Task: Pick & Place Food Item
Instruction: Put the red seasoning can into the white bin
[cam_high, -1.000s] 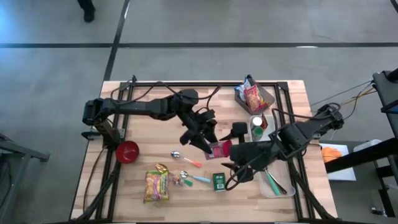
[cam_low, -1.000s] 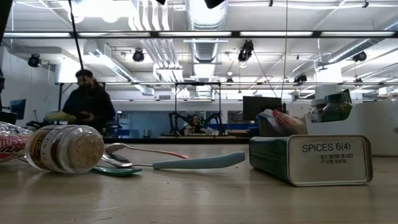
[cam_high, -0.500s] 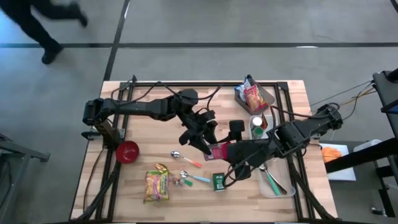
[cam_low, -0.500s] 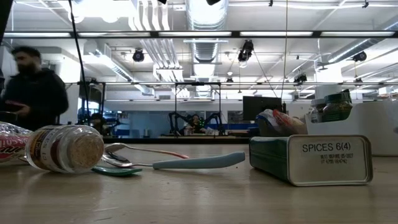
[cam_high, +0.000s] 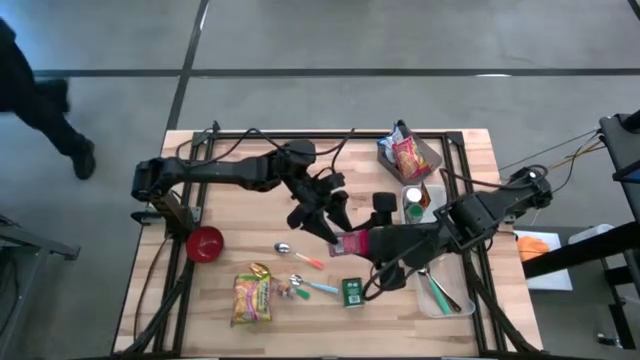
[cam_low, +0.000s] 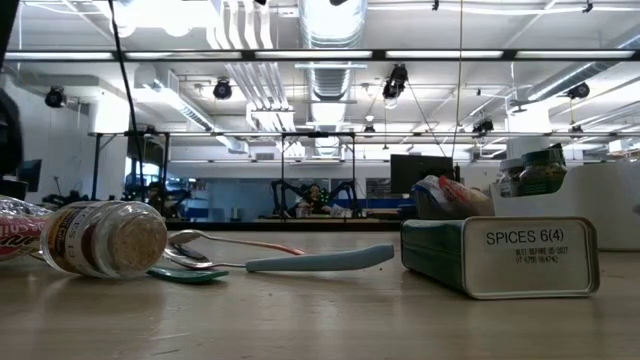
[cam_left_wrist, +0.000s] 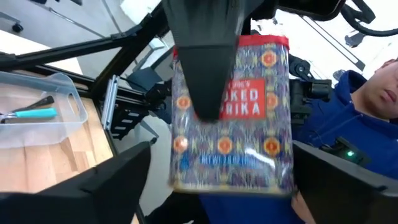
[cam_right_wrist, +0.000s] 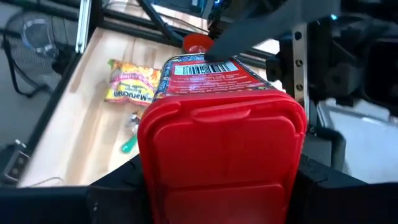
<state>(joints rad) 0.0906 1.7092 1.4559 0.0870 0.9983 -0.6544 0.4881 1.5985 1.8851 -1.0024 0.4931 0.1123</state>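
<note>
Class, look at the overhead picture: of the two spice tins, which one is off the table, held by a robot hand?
The red paprika tin, held in the right hand. The green spice tin lies on the table.

Several spoons (cam_high: 300, 258) — one red bowl (cam_high: 205, 243)

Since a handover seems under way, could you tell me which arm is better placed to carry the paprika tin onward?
Right: the right gripper clasps the paprika tin at its red lid, while the left gripper stands open beside it.
</note>
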